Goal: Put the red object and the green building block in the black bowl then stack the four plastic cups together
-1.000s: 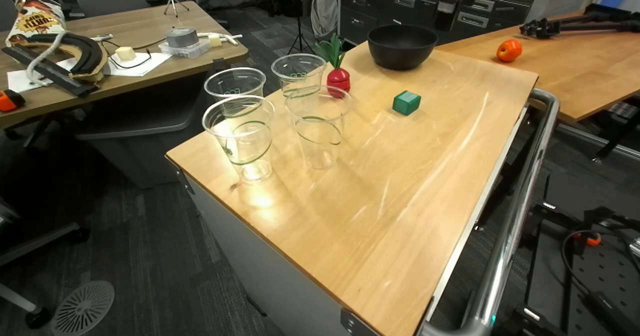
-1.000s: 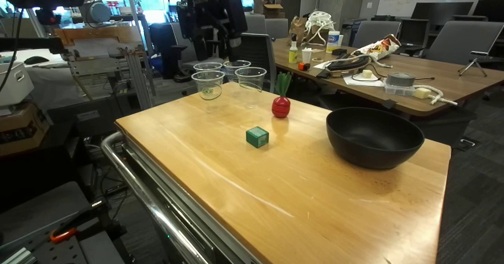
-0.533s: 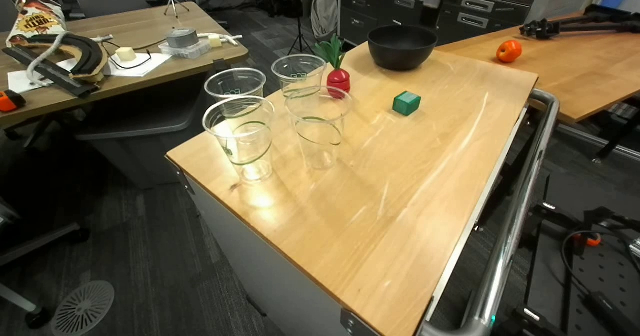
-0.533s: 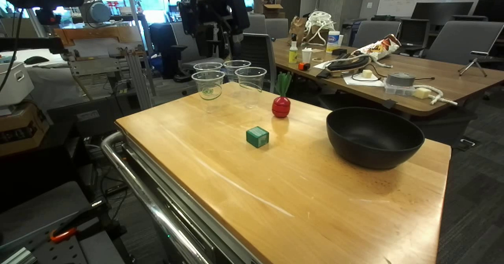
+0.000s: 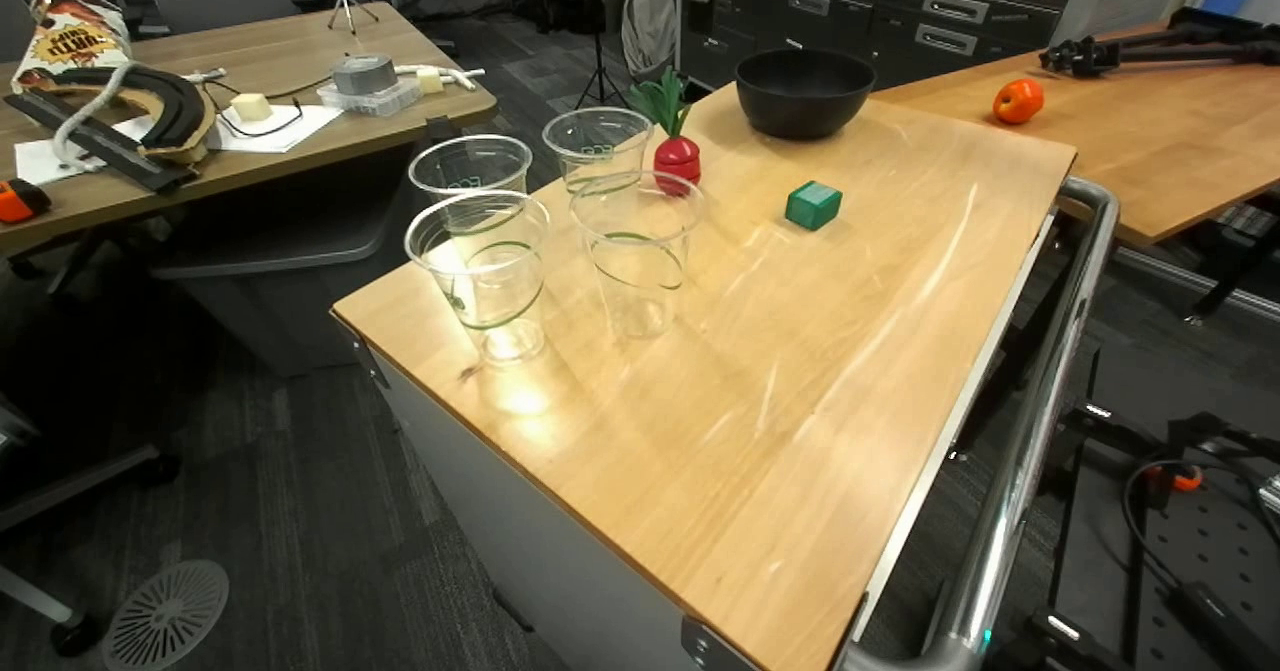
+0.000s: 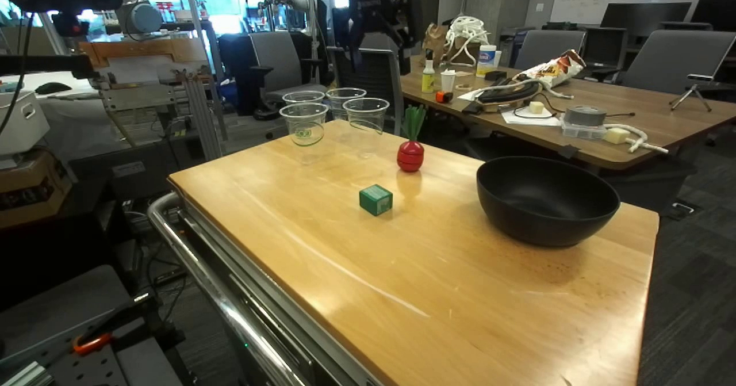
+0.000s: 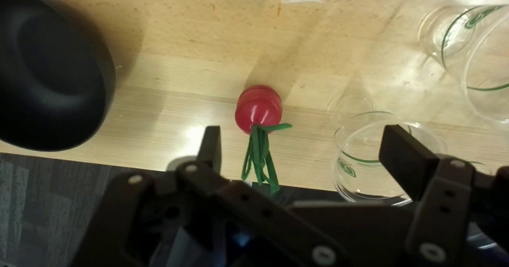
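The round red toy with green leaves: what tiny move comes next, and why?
Probably lower the open black tool slowly toward the red toy: in the wrist view, its green leaves show between the spread fingers, but one finger overlaps a clear plastic cup.

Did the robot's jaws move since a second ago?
Yes. In an exterior view, the open jaws have shifted toward the picture's right and now appear nearer the red toy, which has stayed put.
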Robot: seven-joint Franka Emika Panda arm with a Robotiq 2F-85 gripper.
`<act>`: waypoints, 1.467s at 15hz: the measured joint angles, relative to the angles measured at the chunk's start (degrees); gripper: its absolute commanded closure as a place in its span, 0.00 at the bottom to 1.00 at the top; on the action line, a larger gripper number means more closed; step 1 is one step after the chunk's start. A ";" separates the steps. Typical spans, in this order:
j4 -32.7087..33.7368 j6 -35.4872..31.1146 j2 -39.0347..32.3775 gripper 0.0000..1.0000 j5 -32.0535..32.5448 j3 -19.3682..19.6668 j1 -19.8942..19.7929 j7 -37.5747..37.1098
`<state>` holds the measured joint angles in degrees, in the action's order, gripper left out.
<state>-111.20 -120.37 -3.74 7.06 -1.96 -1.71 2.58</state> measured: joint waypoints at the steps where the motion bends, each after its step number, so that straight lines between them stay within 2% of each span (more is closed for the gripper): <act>1: 2.79 0.64 -3.01 0.00 -0.05 0.00 0.09 0.00; 4: 9.67 2.09 -10.50 0.00 -0.11 0.14 0.15 -0.51; 8: 16.21 3.78 -17.12 0.00 -1.41 1.45 -0.06 -1.80; 9: 17.40 4.21 -18.21 0.25 -1.97 1.82 -0.21 -1.95; 10: 18.42 4.57 -19.13 0.27 -2.49 2.19 -0.41 -2.10; 11: 19.29 5.05 -19.91 0.34 -3.08 2.52 -0.63 -2.17; 19: 21.96 8.58 -22.94 0.95 -10.52 3.01 -2.84 -2.18; 20: 21.95 8.77 -22.99 1.00 -11.72 2.98 -3.08 -2.11; 22: 21.89 8.82 -22.99 1.00 -14.18 2.94 -3.59 -1.89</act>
<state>-89.31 -111.55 -26.74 -7.11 0.99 -5.30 0.69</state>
